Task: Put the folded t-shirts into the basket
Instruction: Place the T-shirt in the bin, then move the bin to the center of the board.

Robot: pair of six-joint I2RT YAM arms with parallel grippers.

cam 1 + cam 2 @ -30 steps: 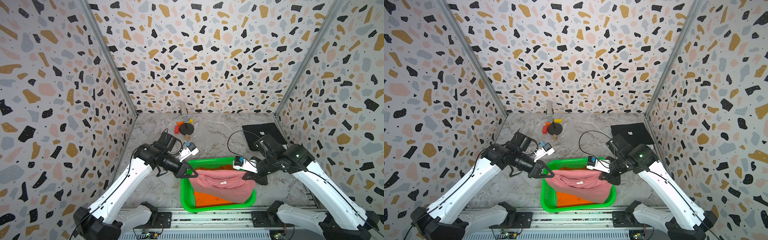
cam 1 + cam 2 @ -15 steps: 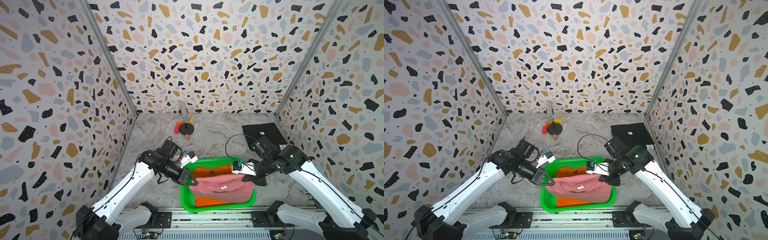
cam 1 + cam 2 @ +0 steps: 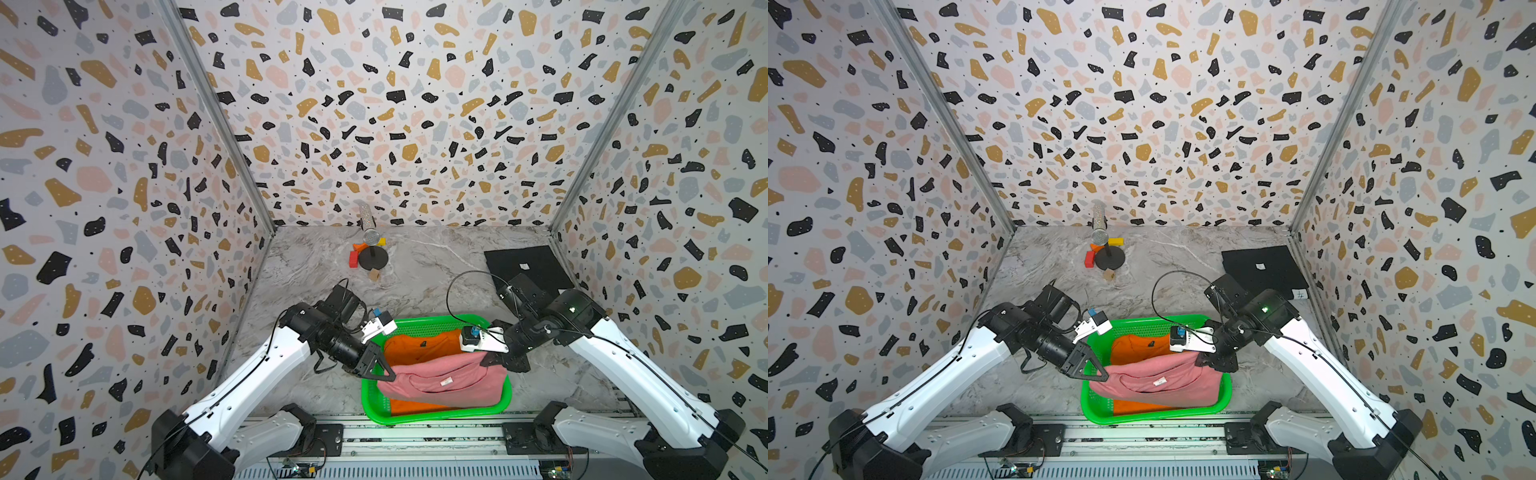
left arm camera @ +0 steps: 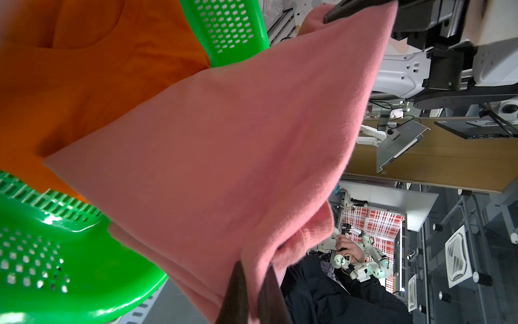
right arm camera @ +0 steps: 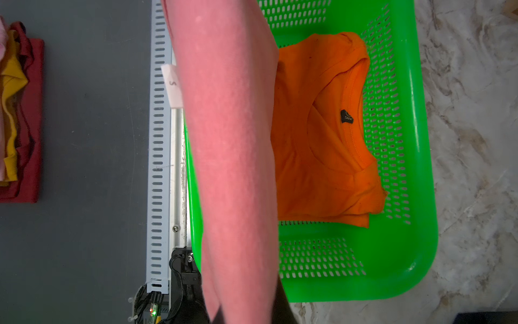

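The dusty pink t-shirt point(image 3: 444, 384) point(image 3: 1158, 384) hangs stretched between my two grippers over the front half of the green basket point(image 3: 436, 415) point(image 3: 1142, 417). My left gripper point(image 3: 388, 376) point(image 4: 255, 280) is shut on its left corner. My right gripper point(image 3: 488, 361) point(image 5: 246, 314) is shut on its right corner. The orange t-shirt point(image 3: 419, 347) point(image 5: 322, 140) lies flat in the basket, partly covered by the pink one. The black t-shirt point(image 3: 528, 266) point(image 3: 1262, 266) lies on the table at the back right.
A small stand with a black round base point(image 3: 373, 258) and coloured blocks point(image 3: 354, 259) sit at the back middle. Patterned walls close in three sides. A metal rail point(image 3: 415, 440) runs along the front edge, right in front of the basket's near rim.
Both grippers have come down and toward the front with the pink t-shirt. The shirt now sags lower over the orange one, and more of the orange collar shows behind it.
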